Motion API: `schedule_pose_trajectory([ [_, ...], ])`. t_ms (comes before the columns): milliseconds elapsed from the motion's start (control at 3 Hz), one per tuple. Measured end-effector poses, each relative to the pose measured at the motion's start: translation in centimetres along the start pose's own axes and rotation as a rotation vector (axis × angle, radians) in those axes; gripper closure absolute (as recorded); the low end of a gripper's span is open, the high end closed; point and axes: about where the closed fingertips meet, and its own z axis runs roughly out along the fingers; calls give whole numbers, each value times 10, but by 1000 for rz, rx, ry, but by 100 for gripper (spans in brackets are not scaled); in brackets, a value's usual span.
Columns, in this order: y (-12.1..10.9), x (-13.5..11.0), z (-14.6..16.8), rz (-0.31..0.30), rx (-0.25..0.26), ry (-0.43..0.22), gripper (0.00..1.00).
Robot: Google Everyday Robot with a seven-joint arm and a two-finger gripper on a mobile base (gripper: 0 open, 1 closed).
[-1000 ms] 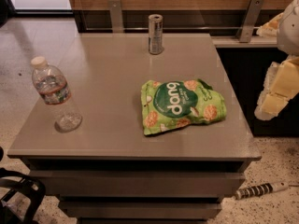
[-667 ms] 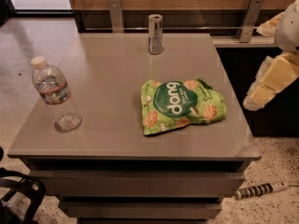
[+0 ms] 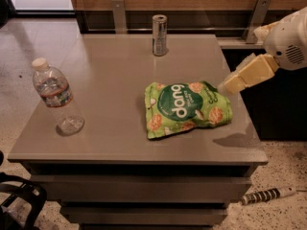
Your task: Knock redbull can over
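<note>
grey bench [image 3: 120, 143], front edge nearest; clear water bottle [image 3: 55, 97], white cap, upright at the left front; green "dang" snack bag [image 3: 187, 108], lying flat, right of centre; claw [image 3: 231, 84], cream-coloured, above the bench's right edge, just beside the bag's far right corner, open or closed cannot be told; redbull can [image 3: 159, 35], upright at the far edge near the middle, well apart from the claw

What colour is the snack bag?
The snack bag is green with white lettering, camera view; the hand hovers by its right edge.
</note>
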Motion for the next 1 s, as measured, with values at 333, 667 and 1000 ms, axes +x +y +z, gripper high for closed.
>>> schedule_pose_trajectory([
  [333,-24,-10,26,74,42,-148,0],
  [667,-48,-23,47,117,72,-248,0],
  [1000,-50,-29,55,118,63,-253,0],
])
